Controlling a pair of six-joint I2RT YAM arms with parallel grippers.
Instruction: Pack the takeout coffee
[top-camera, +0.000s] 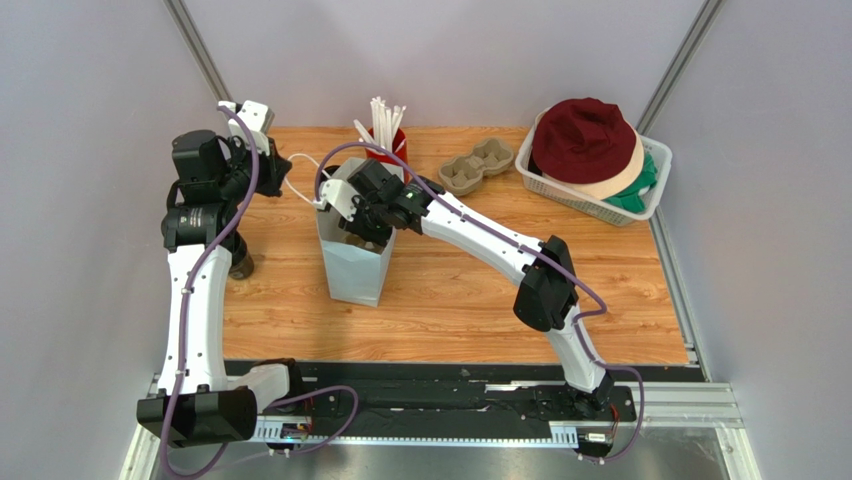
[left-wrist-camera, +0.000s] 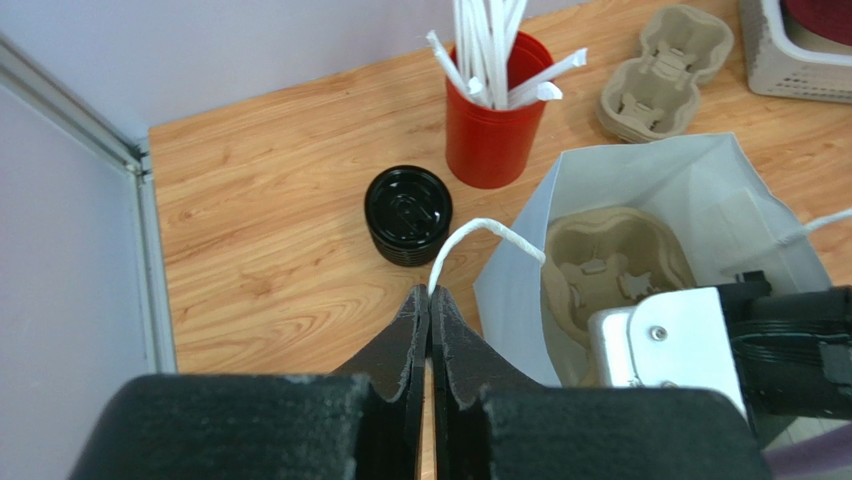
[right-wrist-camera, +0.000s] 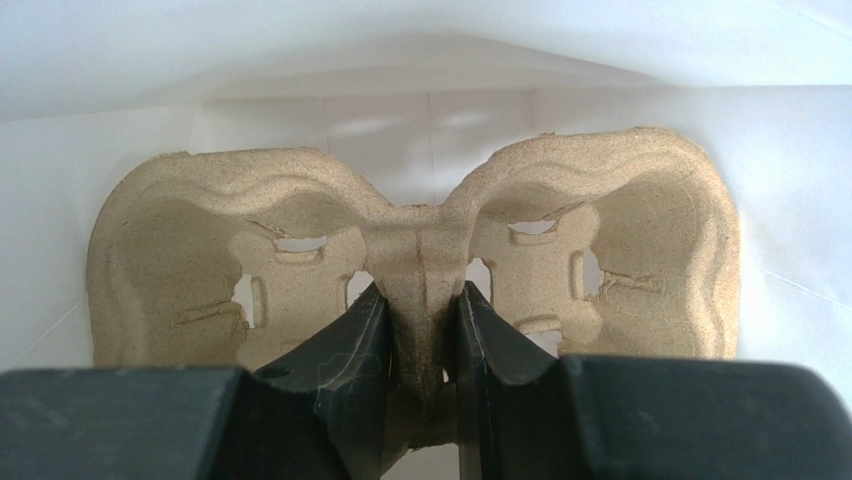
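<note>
Left tool (left-wrist-camera: 431, 300) apparently pinches bag handle (left-wrist-camera: 472, 226) — right tool (right-wrist-camera: 421, 302) clamps pulp carrier (right-wrist-camera: 620, 200).

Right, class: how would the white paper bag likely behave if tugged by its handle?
Probably light and tippy: the white paper bag stands tall on a narrow base. Its thin walls would likely flex rather than resist. The cord handle looks floppy, so slack goes first.

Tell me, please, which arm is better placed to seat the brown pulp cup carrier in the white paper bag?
Right: the right gripper clamps the carrier's centre ridge inside the bag; the left gripper is shut on the white cord handle.
</note>
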